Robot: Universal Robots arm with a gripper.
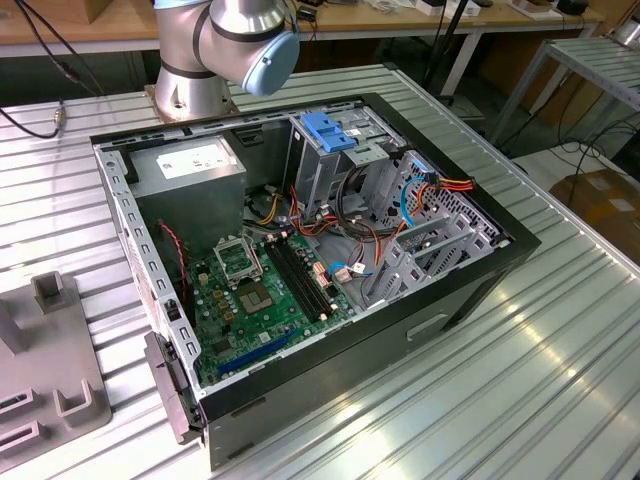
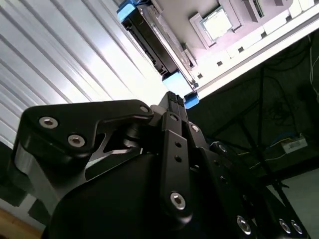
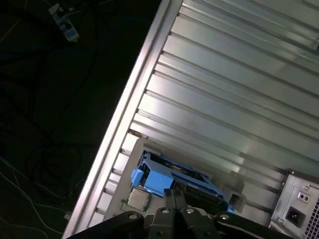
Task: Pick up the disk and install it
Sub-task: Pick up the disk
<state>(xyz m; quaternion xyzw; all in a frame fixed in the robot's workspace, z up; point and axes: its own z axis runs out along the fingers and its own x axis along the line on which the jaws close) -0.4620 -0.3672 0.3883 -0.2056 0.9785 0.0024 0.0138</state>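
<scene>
Could knock the disk (image 3: 167, 180) off its grey holder (image 2: 184, 10), with the claw (image 3: 173, 193) pressed together, pinching nothing, well above the disk. Might scrape the shiny side too, or tip it over the near edge of the table (image 3: 224, 99). Looks flat, thin and dark, made of hard metal, with bright blue plastic at both ends. Rests by the table's rim on that smooth grey plate. All long bumpy silver ridges on the table; smooth black metal on the claw.

Overhead light streaks glare across the ribbed tabletop (image 1: 560, 370), blown white in the second wrist view; the floor (image 3: 50, 124) beyond its edge lies nearly black.
</scene>
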